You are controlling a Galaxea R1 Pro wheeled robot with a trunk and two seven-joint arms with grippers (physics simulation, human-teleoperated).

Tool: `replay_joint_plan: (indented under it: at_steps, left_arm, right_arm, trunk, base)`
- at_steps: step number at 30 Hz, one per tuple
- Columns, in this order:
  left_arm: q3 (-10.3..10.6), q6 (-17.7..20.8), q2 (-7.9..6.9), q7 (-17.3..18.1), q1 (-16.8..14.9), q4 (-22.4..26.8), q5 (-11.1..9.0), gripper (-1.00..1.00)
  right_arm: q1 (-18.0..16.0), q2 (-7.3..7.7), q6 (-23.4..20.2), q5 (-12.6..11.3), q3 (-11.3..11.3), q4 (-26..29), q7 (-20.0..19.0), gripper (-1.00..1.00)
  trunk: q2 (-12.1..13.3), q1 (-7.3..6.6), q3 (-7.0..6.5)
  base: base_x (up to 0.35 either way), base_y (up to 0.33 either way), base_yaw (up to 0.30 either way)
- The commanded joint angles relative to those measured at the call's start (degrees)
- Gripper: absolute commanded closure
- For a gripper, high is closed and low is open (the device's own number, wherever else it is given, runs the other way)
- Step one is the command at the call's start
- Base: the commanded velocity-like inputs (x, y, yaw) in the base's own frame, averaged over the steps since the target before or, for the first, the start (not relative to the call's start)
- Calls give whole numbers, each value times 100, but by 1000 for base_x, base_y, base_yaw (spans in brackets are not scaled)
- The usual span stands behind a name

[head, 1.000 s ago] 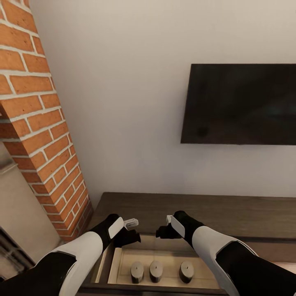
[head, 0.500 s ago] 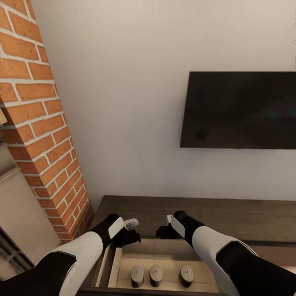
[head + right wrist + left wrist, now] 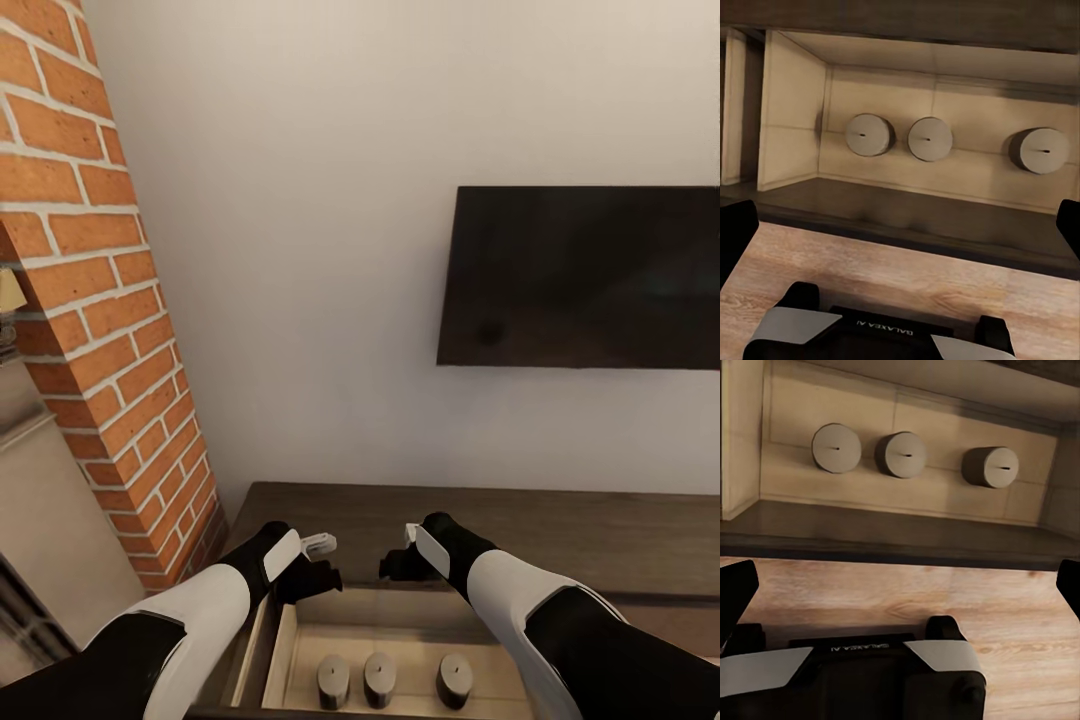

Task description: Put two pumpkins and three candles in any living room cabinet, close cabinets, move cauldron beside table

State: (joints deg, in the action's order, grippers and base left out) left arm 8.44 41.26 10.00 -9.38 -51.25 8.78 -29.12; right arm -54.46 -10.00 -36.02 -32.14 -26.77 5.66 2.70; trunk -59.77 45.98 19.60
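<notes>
Lower frame, left to right: left hand spread wide and empty; three candles upright in the cabinet drawer; right hand equally wide. Likely light, rigid, waxy-slick; best gripped across the sides.

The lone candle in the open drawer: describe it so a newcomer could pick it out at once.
Below the black wall-mounted television runs a long dark-brown wooden cabinet with one pale-wood drawer pulled open. Three short grey-brown cylindrical candles stand in a row inside. The one meant is on the television side, apart from the close-set pair by a wider gap.
</notes>
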Motion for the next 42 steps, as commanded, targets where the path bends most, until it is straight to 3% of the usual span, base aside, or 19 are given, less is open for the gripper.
replay_joint_plan:
  at_steps: [1, 16, 27, 42]
  left_arm:
    - [34, 1, 0, -43, -1, 6, -59, -100]
    - [46, -1196, 0, -21, 44, -131, -46, -100]
    - [55, -1300, 0, -3, 54, -139, -42, -100]
    - [53, -1738, -87, 3, 61, -139, -33, -100]
  right_arm:
    - [-4, 0, -22, -56, -38, 5, 28, -100]
    - [-3, 0, -19, -48, -28, 5, 29, -100]
    - [-6, 0, -19, -47, -30, 5, 29, -100]
    - [-3, 0, -12, -47, -30, 5, 23, -100]
  trunk:
    - [-5, 1, -2]
    - [-5, 1, -140]
    - [-5, 1, -241]
    - [-5, 1, -379]
  base:
    - [0, 0, 0]
    - [0, 0, 0]
    - [-32, 0, 0]
    - [-294, 0, 0]
